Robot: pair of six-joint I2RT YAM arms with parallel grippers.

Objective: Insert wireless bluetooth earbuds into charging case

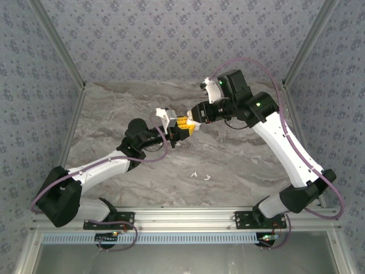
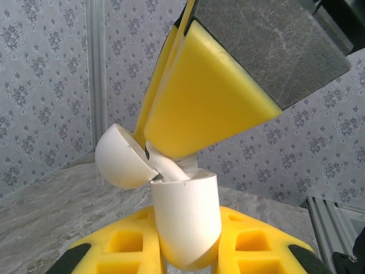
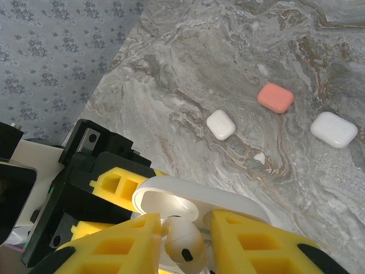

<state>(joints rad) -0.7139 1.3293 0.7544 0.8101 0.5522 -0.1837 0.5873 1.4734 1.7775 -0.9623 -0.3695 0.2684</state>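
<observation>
We see the left arm (image 1: 102,168) and the right arm (image 1: 285,142) meeting above the middle of the desk (image 1: 239,165), their yellow fingertips almost touching.

The left jaws are closed on a white charging case (image 2: 185,222), gripping its rounded body from both sides. The case stands open, and its lid (image 2: 121,157) is swung back to the left in the left wrist view.

The right jaws come down onto the case from above. They are closing around a white earbud (image 3: 183,242) between their yellow pads (image 3: 131,245). From the left wrist we see this earbud (image 2: 168,165) at the mouth of the case, touching its rim. We cannot tell how far in it sits.

Nearer to the arm bases, two loose white earbuds (image 1: 194,173) lie side by side on the bare desk.

In the right wrist view three closed cases lie well apart from the jaws: a small white case (image 3: 220,124), a coral case (image 3: 275,97) and a larger white case (image 3: 333,129). A tiny white piece (image 3: 259,157) lies between them, too small for us to name.
</observation>
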